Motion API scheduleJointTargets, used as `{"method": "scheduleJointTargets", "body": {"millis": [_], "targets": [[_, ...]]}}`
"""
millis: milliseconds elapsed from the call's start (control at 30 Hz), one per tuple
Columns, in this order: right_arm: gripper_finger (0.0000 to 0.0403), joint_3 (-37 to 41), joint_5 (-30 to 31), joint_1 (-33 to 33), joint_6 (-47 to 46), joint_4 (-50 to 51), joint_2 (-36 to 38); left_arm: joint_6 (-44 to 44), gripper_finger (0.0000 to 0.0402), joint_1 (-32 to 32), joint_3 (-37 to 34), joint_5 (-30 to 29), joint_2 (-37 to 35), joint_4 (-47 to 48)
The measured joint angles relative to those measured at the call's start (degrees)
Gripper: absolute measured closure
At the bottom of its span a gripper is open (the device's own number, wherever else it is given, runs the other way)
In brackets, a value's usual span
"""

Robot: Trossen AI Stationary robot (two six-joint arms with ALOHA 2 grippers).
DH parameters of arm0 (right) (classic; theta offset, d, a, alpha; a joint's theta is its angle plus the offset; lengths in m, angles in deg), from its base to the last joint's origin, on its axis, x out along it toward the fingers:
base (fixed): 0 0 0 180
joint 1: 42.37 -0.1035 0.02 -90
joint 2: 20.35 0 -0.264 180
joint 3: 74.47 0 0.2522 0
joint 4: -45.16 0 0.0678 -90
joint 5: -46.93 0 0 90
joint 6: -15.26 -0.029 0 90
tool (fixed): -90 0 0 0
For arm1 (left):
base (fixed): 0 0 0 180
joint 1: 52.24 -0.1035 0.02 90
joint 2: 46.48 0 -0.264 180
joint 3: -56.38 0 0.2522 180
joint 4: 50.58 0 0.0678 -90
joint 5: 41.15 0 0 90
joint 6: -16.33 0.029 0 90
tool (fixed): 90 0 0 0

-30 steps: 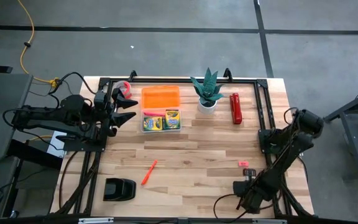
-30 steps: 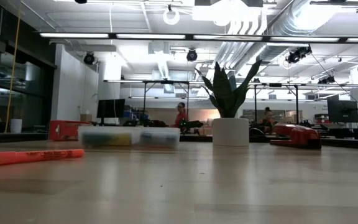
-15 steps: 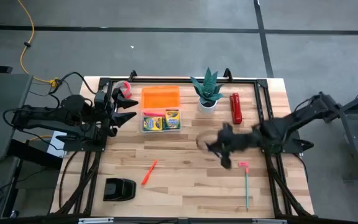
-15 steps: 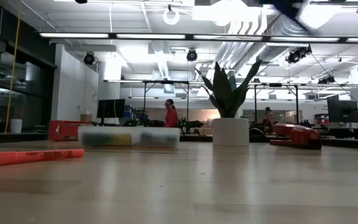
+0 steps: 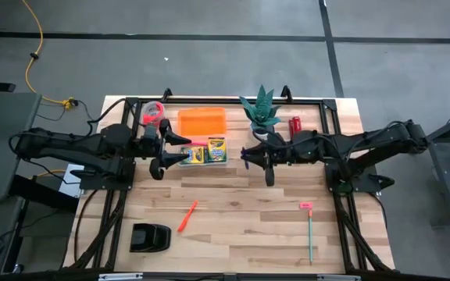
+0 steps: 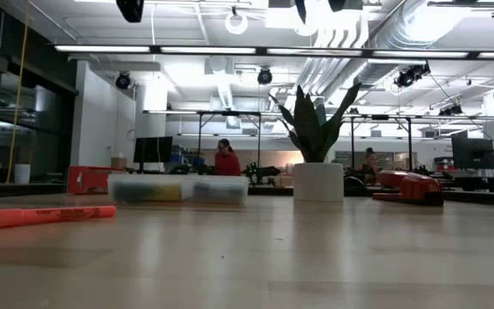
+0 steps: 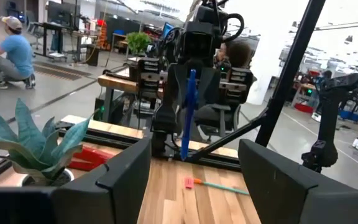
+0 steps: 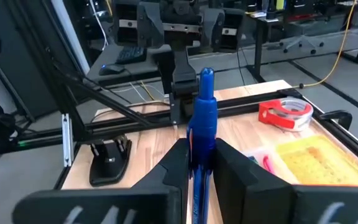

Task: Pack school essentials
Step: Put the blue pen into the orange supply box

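My right gripper hangs above the table's middle, pointing level toward the left, shut on a blue pen. Opposite it my left gripper stands open beside the clear box, empty, with the pen ahead of it. The box holds two yellow-and-green crayon boxes and an orange-red stick. Another orange-red stick lies flat near the front left. A teal pencil and a pink eraser lie flat at the front right. My right gripper pinches the pen's barrel between its two fingers. The fingers come level from the table's right side and lie across the pen. The pen stands upright in the hold, one end above the fingers, the other below, lifted clear of the table.
An orange lid lies behind the box, a red tape roll to its left. A potted plant and a red stapler stand at the back. A squat black object sits at the front left. People show in the room beyond.
My right gripper has risen from the table's near right corner and swung toward the far edge and the middle, tipping from pointing down to level, with the pen kept in its fingers. The teal pencil stays on the table. My left gripper has gone a little toward the right.
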Motion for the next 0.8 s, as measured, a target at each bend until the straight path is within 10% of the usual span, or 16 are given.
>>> {"method": "scheduleJointTargets", "body": {"millis": [333,800], "targets": [[0.0367,0.0,1.4,0.1,0.9,-2.5,-1.0,-0.2,0.0171,0.0,0.1,-1.9,0.7,-0.2],[0.0377,0.0,-3.1,3.7,-0.3,-23.2,-11.3,-0.1,0.0171,0.0,9.2,2.5,22.5,0.0]]}}
